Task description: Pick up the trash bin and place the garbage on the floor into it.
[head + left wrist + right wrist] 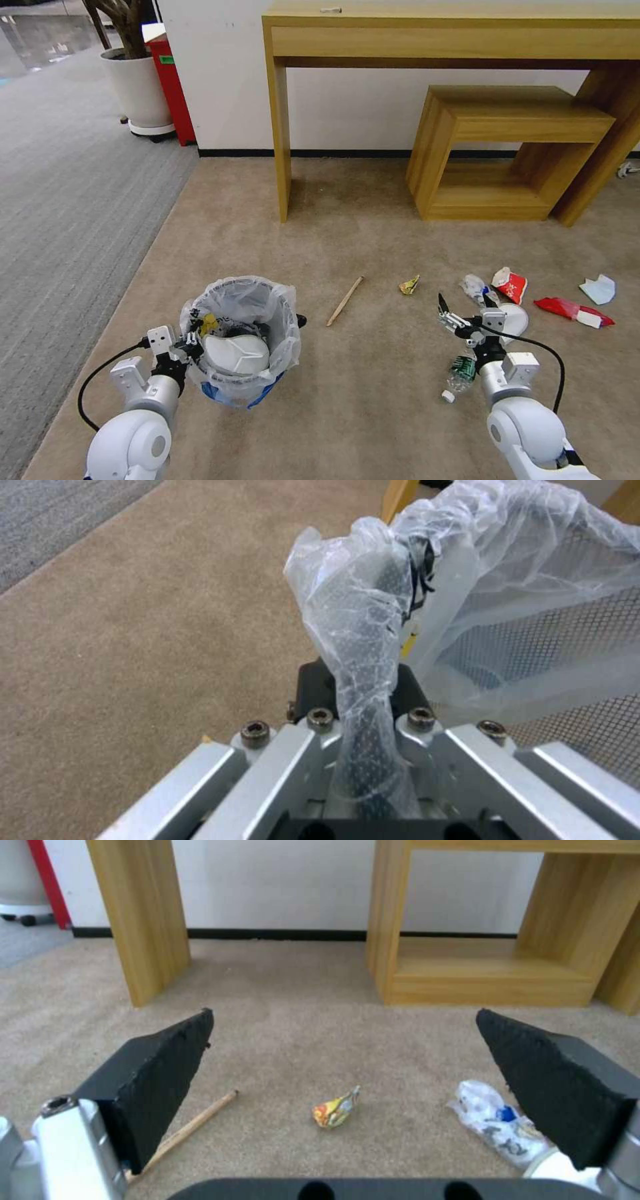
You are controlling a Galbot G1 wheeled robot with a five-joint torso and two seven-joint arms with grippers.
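Wooden desk point(453, 30) stands against the white wall point(220, 73), a low wooden shelf unit point(500, 153) tucked under it. Left of the desk, a red cabinet point(172, 87) and white planter point(137, 90).

We see the trash bin point(241, 340) near left, the wooden stick point(345, 301) beside it, the garbage point(513, 285) scattered right.

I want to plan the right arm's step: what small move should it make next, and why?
Probably lower the right gripper onto the yellow wrapper and close. Its jaws stand wide open above the carpet with the wrapper lying between them in the right wrist view, nothing is held, and the left gripper already grips the trash bin by its rim, ready to receive it.
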